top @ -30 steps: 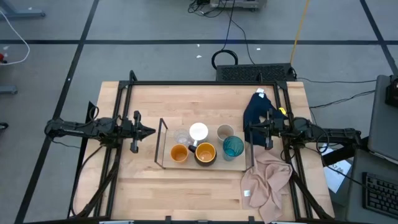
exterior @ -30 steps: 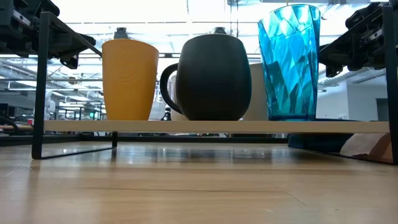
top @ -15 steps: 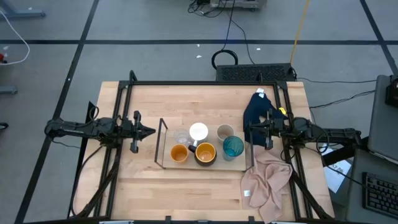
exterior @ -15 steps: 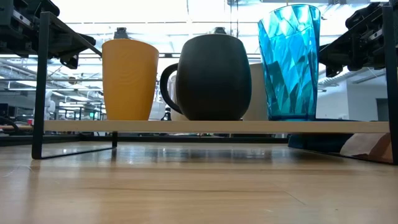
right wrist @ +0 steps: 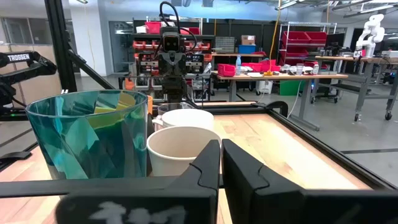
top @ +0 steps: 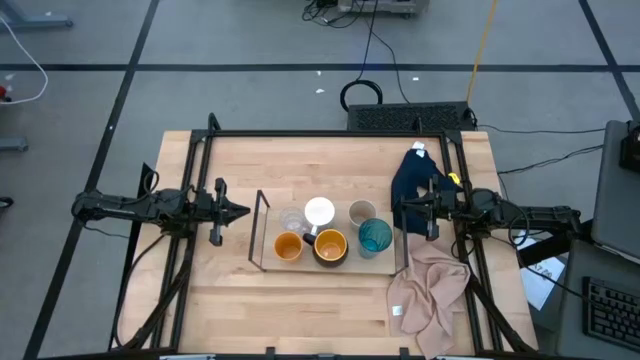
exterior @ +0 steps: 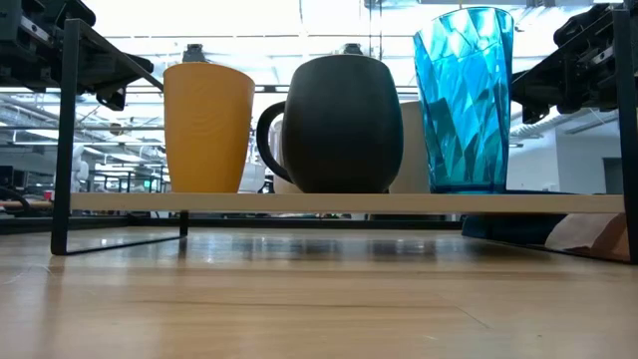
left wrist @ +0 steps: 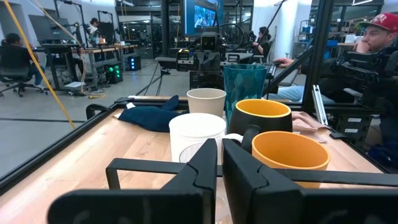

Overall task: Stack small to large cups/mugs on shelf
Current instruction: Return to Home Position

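Note:
The shelf [top: 262, 262], a light-wood board in a thin black wire frame, stands mid-table. On its board rest a clear glass [top: 292, 221], a white mug [top: 319, 212] and a beige cup [top: 362, 212] in the far row. An orange cup [top: 288, 246], a dark mug with yellow inside [top: 330, 246] and a teal cup [top: 375, 236] fill the near row. My left gripper [top: 243, 211] hovers level just left of the shelf, shut and empty. My right gripper [top: 398, 211] hovers level just right of it, shut and empty too.
A dark blue cloth [top: 415, 175] lies at the far right of the table, and a beige cloth [top: 430, 290] hangs over the near right edge. A black rail frame [top: 320, 133] borders the tabletop. A person [left wrist: 373, 37] sits beyond the table's right side.

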